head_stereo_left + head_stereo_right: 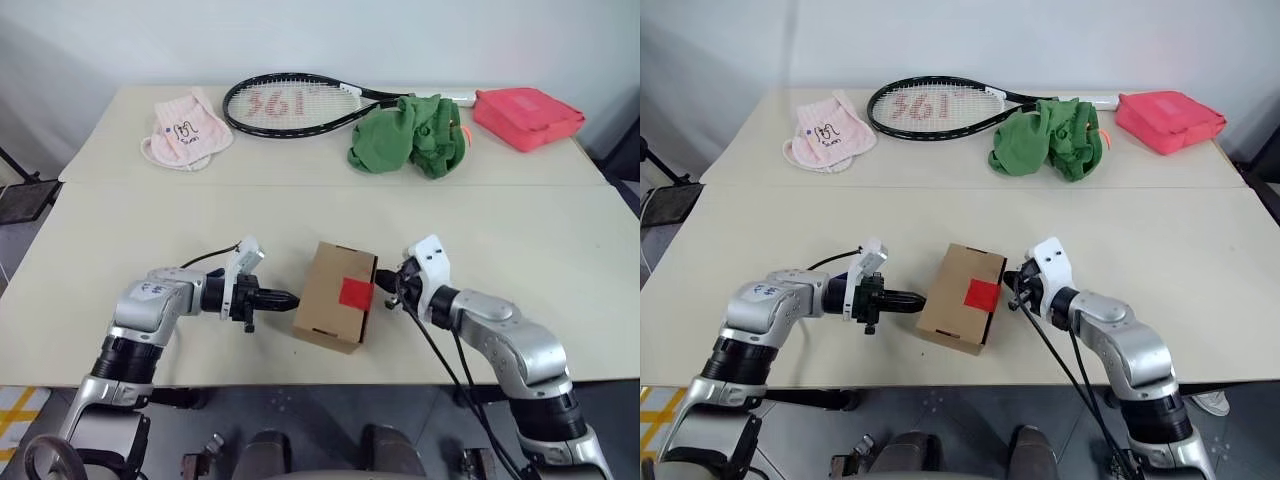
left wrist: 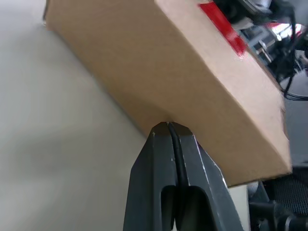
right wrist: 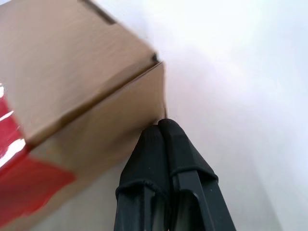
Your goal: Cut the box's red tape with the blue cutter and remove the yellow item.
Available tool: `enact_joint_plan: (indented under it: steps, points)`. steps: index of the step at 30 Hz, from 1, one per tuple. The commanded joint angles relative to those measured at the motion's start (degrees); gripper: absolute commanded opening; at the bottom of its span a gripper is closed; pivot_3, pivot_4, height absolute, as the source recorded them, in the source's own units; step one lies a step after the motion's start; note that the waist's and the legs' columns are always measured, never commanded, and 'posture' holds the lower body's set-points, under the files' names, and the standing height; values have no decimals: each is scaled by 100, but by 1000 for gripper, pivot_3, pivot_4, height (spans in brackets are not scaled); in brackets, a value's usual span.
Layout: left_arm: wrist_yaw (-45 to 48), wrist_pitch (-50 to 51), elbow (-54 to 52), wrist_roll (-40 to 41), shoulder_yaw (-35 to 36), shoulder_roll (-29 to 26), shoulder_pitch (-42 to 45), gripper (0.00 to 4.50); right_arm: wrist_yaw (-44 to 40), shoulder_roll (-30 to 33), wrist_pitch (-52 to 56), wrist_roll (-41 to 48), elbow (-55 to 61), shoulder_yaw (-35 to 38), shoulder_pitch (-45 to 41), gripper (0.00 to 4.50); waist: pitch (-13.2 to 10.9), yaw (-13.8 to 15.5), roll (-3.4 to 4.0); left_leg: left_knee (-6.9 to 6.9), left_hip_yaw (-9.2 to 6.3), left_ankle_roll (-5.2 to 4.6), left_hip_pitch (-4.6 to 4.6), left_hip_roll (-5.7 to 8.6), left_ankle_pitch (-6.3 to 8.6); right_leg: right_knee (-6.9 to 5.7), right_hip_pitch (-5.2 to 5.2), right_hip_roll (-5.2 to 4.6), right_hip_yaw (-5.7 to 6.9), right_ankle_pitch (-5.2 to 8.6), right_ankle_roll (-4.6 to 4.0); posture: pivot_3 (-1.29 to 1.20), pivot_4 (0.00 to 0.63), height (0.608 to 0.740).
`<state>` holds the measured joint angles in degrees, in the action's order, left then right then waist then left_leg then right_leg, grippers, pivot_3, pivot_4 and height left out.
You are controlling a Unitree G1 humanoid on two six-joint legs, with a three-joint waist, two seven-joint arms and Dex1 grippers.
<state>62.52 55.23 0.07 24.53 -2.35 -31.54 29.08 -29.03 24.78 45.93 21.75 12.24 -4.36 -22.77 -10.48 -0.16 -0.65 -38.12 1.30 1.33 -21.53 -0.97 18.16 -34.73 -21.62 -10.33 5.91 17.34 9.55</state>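
1. The box (image 1: 335, 296) is seen near the front edge of the table (image 1: 560, 260), flaps shut, between the two grippers.
2. The red tape (image 1: 356, 292) is stuck on the box top toward its right edge and folds over that edge; it looks uncut.
3. The left gripper (image 1: 290, 298) is clenched on nothing, fingers pressed together, tip set against the box's left side wall.
4. The right gripper (image 3: 162, 126) is likewise clenched and empty, tip set against the box's right side at a lower corner, just beside the tape.
5. Further back, along the far table edge from left to right, are laid: a pink cloth (image 1: 187, 130), a racket (image 1: 295, 104), a crumpled green cloth (image 1: 410, 135) and a red pouch (image 1: 527, 117).
6. The racket handle is partly covered by the green cloth.
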Motion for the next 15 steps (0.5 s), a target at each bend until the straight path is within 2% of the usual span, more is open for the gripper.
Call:
enact_joint_plan:
  steps: [1, 6, 10, 15]
  points:
    - [-438, 238, -548, 326, 271, 145, -228, 18, -169, -86, -346, -191, -474, -168, -427, 0, 0, 4, 0, -1, 0, 0, 0, 0, 0, -1, 0, -1, 0, 0, 0, 0, 150, 740]
    - [-835, 423, -993, 557, 310, 315, -585, 18, -402, -21, -822, -424, -981, -174, -770, 0, 0, 11, 0, 1, -1, 1, 0, 1, 0, 0, 0, -1, 0, 0, 0, 0, 150, 740]
    - [-856, 513, -1142, 706, 399, 92, -747, 18, -851, 570, -667, -326, -572, -29, -530, 0, 0, 22, 0, 2, -1, 3, 0, 2, 1, 2, 0, -2, 1, 0, 0, 0, 150, 740]
    - [-824, 499, -1156, 814, 276, -67, -758, 18, -1499, 1172, 75, 305, 256, 98, -102, 0, 0, 7, 0, 7, 0, 4, 0, 1, 2, 10, 1, -2, 2, 0, 0, 0, 150, 740]
